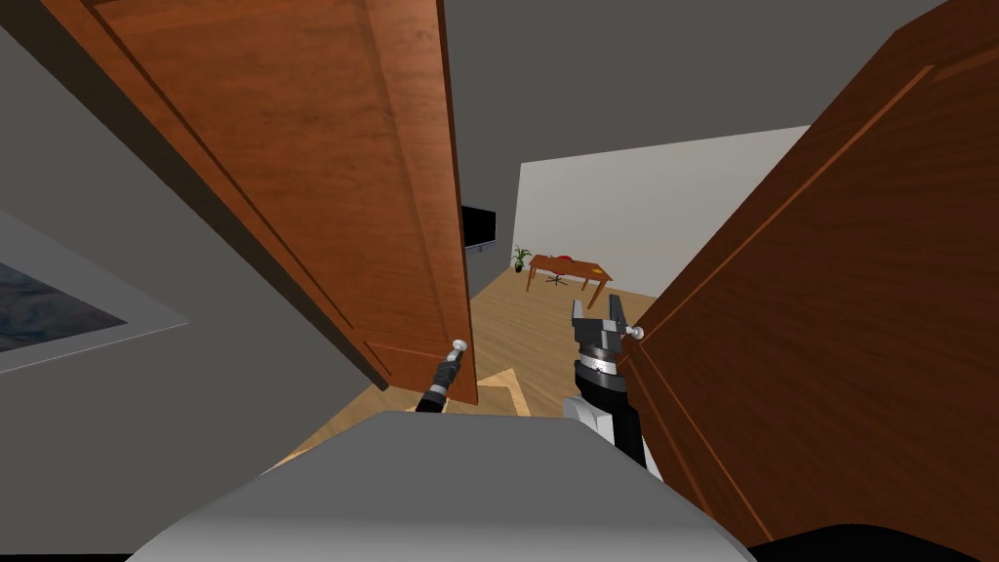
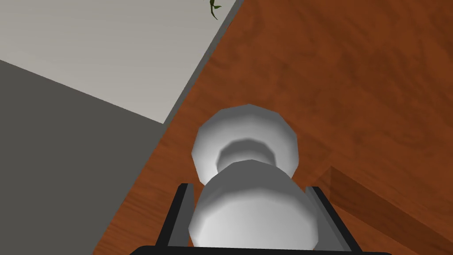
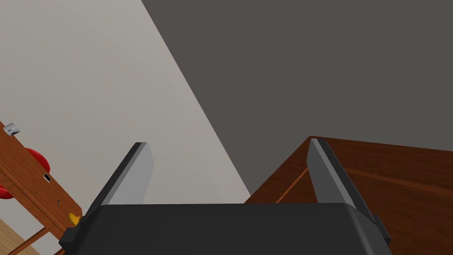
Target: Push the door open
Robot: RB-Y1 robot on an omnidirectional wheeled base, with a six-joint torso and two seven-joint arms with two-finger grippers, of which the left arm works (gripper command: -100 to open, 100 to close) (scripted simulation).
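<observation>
Two brown door leaves stand swung apart, leaving a gap ahead of me. The left door leaf (image 1: pixel 322 176) carries a grey round knob (image 1: pixel 459 345) near its free edge. My left gripper (image 1: pixel 449 363) is at that knob. In the left wrist view the knob (image 2: pixel 247 133) sits between the fingers (image 2: pixel 185 208), which press its sides against the brown door (image 2: pixel 332 66). My right gripper (image 1: pixel 598 310) hangs open in the gap, just beside the right door leaf (image 1: pixel 839 322) and its small knob (image 1: pixel 636 333). The right gripper (image 3: pixel 228 146) holds nothing, with the door's edge (image 3: pixel 398 172) by one finger.
Through the gap lies a wood floor (image 1: pixel 507 332), a brown table (image 1: pixel 569 269) with a red chair behind it, a small plant (image 1: pixel 521 258) and a black screen (image 1: pixel 478 227) on the wall. A framed picture (image 1: pixel 59 312) hangs on the grey wall to my left.
</observation>
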